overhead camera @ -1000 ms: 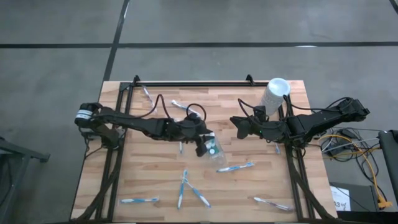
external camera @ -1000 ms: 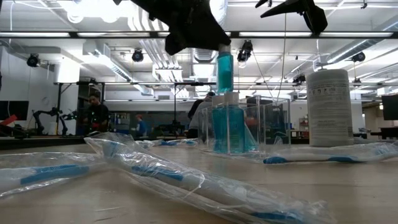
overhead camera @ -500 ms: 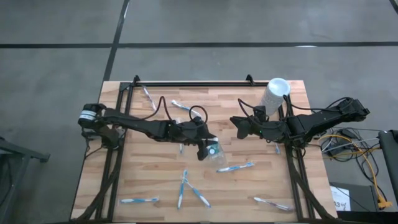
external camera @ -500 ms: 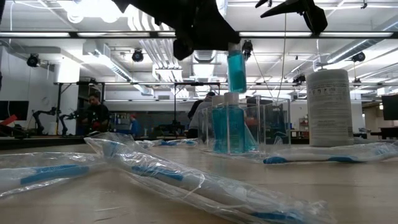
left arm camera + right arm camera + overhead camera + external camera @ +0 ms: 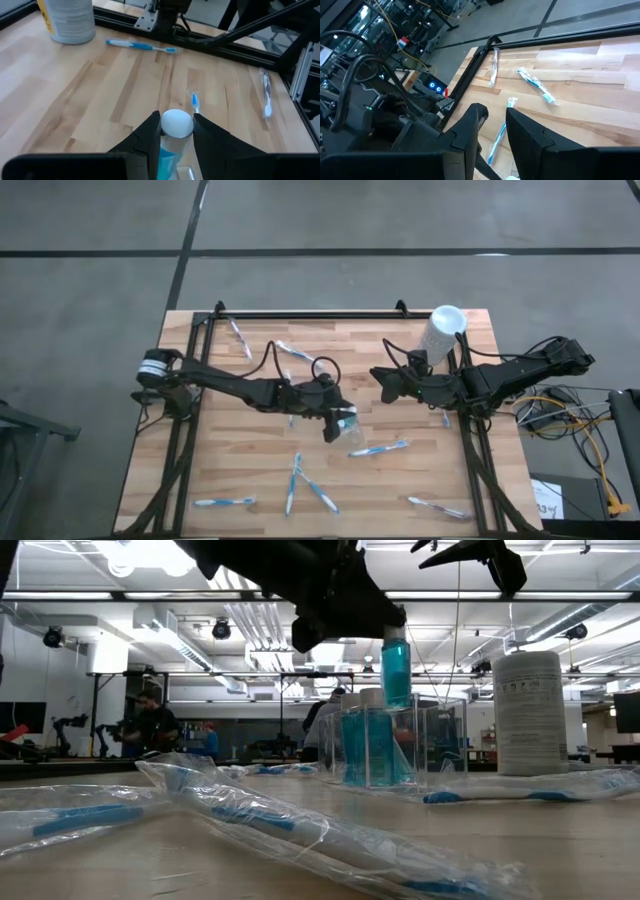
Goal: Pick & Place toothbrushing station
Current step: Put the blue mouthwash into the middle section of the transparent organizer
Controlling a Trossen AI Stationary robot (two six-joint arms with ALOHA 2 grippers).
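1. The left gripper [image 5: 337,423], near the table's middle, has its jaws clamped on a small blue tube [image 5: 396,670] and holds it upright above the clear box [image 5: 395,745].
2. I'd lower it straight, cap up, into the box's open top.
3. The right gripper [image 5: 381,383] waits at three o'clock, jaws slightly apart, empty.
4. Toothbrushes [image 5: 378,448] lie scattered toward six o'clock.

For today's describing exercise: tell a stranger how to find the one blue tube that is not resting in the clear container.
Start at the wooden table and follow the left arm to its left gripper near the middle. The blue tube hangs there, pinched between the fingers, white cap showing. Unlike the tubes standing in the clear container below, it is in the air.
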